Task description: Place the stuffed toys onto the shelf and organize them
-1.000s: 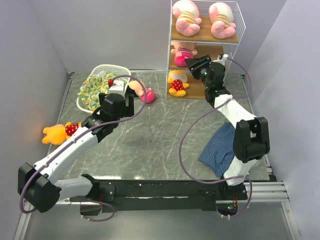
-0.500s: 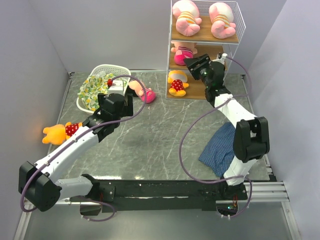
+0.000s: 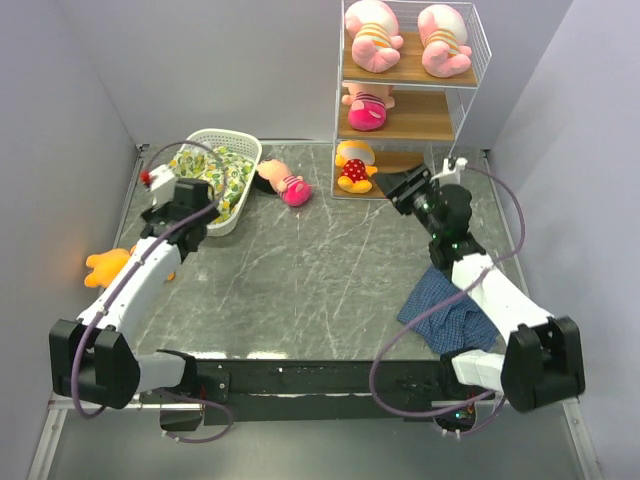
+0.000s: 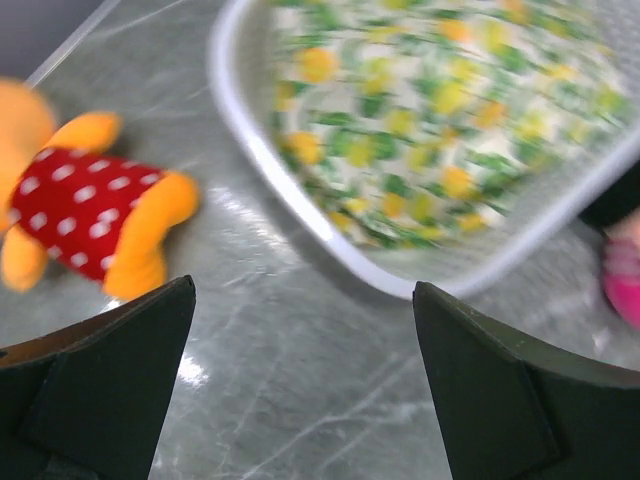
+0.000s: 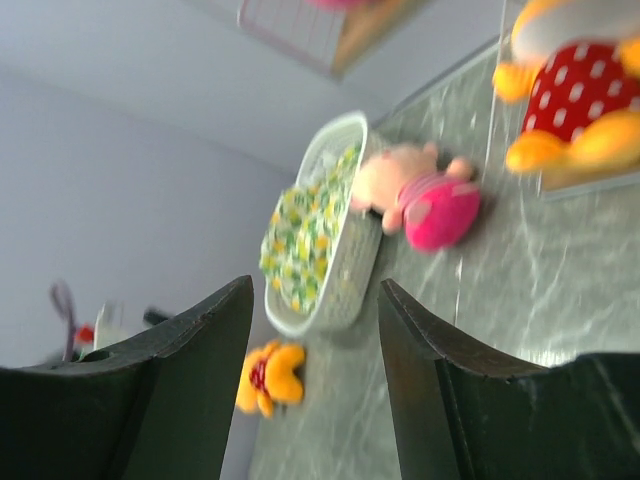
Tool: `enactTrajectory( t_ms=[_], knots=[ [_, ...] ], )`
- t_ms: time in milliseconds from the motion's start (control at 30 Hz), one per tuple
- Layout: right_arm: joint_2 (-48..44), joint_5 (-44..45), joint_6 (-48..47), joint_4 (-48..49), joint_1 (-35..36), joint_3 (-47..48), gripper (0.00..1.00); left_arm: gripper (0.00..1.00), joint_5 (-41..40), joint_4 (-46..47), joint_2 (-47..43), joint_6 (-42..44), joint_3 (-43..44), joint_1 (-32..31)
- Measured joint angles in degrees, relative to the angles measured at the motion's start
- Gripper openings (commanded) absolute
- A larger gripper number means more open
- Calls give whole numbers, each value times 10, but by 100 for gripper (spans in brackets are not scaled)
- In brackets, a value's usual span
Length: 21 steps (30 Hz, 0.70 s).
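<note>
Now | loose bear (image 3: 110, 266) lies on bench, far left | left jaws spread wide, empty, above bench between loose bear and basket (image 3: 205, 135) | loose doll (image 3: 285, 184) on bench just right of basket | shelf (image 3: 425, 118): two piglets (image 3: 373, 38) top, shelved doll (image 3: 366, 108) middle, shelved bear (image 3: 352, 167) bottom | right jaws partly apart, empty, near shelf foot

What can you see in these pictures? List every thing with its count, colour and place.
shelf: one, white wire and brown boards, far right.
piglets: two, pink striped, top board.
dolls: two, pink; middle board, and table beside basket.
bears: two, orange, red shirts; bottom board, and table's left edge.
basket: one, white, far left.
green-yellow cloth: one, in basket.
blue cloth: one, plaid, table's near right.
table: one, grey marble.
left fingers: two, dark, open, between bear and basket.
right fingers: two, dark, open, empty, before shelf.
</note>
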Motion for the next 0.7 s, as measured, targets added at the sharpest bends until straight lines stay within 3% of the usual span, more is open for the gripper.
enactTrajectory(
  t_ms=[333,700],
  knots=[
    [-104,-36,-46,-28,90,-100,61,97,5,-89,13,-191,-17,218],
    [-150,-52,-78,-41,133,-103,61,99,35,-89,80,-252,-19,339]
  ],
)
